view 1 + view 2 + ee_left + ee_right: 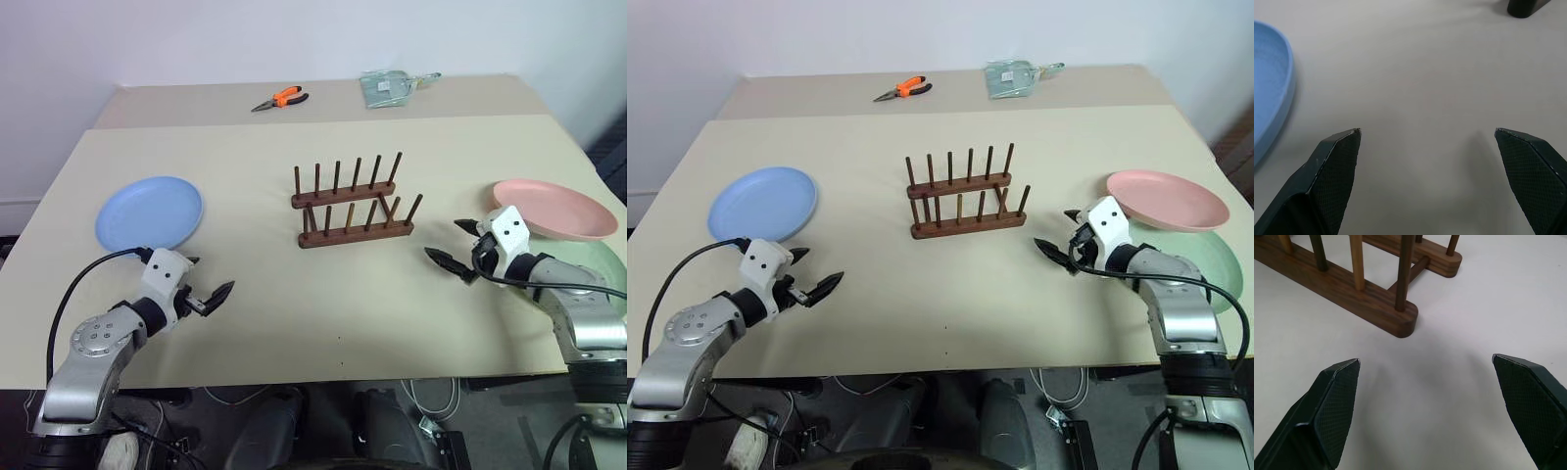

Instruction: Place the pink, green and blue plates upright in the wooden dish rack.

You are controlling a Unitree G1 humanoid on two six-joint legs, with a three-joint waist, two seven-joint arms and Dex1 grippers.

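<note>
Wooden dish rack (353, 206) stands empty at the middle of the beige table (294, 313) in the left eye view, with 2 rails of 6 pegs each; 3 plates lie flat around it: 1 blue plate (149, 211) at the robot's left, 1 pink plate (554, 209) at its right, resting on 1 green plate (607, 264) whose edge peeks out beneath. Both grippers, 2 in all, hover just over the table with jaws spread wide and nothing held: the left gripper (210, 291) near the blue plate, the right gripper (458, 245) between the rack and the pink plate. Far behind lie 1 pair of orange pliers (280, 99) and 1 translucent green dustpan. The left wrist view shows the blue plate's rim beside 1 open finger (1334, 166). The right wrist view looks past open fingertips (1337, 396) at the rack's near end. No plate seems to be racked yet, so the first pick is likely still to come; I would pinch a plate by its raised rim, lift, tip it on edge, and lower it between 2 peg pairs without nudging the light rack.
</note>
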